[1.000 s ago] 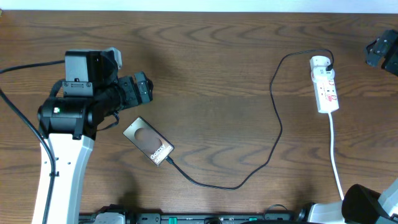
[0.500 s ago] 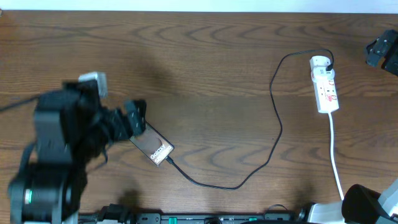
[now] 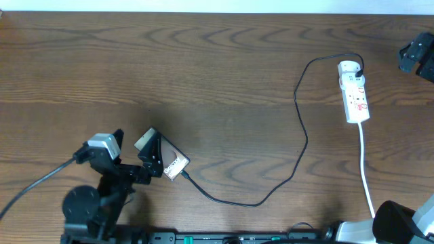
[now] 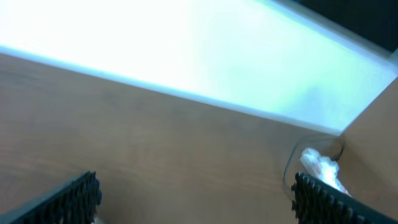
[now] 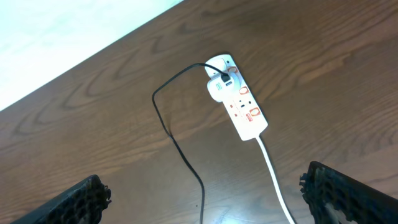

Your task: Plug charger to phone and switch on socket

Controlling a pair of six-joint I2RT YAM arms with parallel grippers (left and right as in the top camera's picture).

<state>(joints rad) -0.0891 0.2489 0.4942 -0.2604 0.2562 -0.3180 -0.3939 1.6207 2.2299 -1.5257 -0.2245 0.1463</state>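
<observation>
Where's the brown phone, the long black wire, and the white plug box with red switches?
Bronze-brown flat phone (image 3: 174,163): overhead view, on its lettered face.
Long thin black charger cable (image 3: 306,139): overhead view, midway along its curve.
White power strip with red switches (image 3: 357,96): overhead view, middle of its face.

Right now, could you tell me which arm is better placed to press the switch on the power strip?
Probably the right. The right gripper, open, hangs near the power strip with it in view; the left gripper is across the table at the phone.
</observation>
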